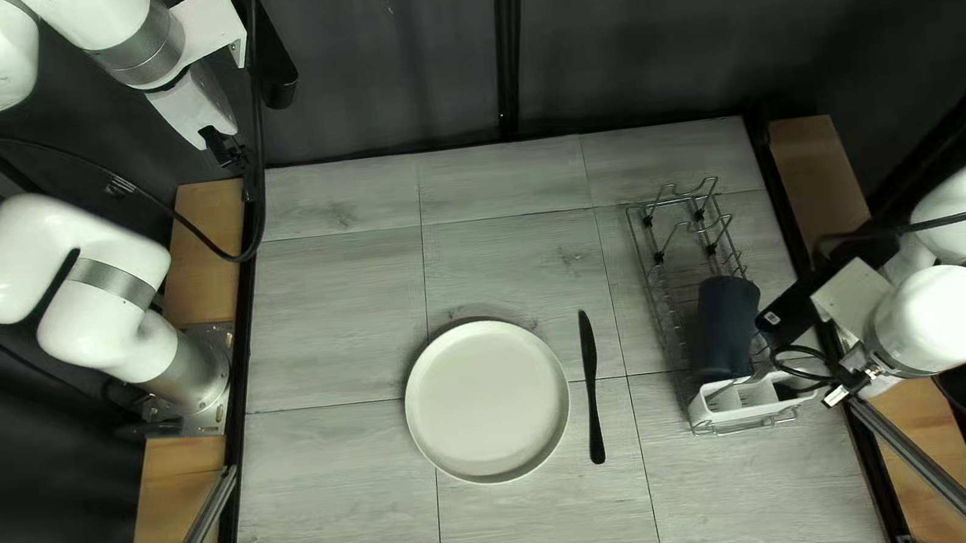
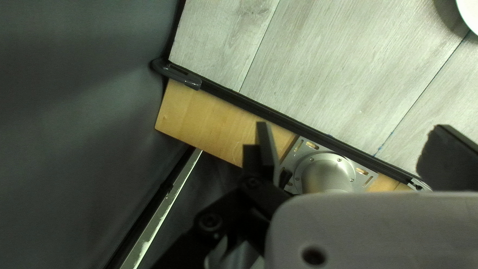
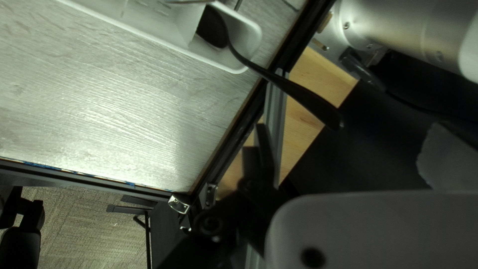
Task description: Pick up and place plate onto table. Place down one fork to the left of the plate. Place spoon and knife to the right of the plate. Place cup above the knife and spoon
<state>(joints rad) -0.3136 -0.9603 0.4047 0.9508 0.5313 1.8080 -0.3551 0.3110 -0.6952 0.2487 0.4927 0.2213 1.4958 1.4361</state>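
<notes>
Ahead of my spread right gripper [image 3: 349, 127], the slender black spoon [image 3: 299, 95] leans bowl-down in its white plastic caddy [image 3: 167, 41], likely to offer the handle. My left gripper [image 2: 352, 127], also spread, hangs well apart from the round white plate [image 1: 487, 400].

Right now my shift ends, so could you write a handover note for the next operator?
Left claw: open, empty.
Right claw: open, empty; black spoon ahead, leaning in the white compartmented holder.
Done: round white plate on the table, slim black knife to its right.
To do: spoon beside knife; dark cylindrical cup, in the metal wire rack, above them; fork left of plate, none visible.
</notes>
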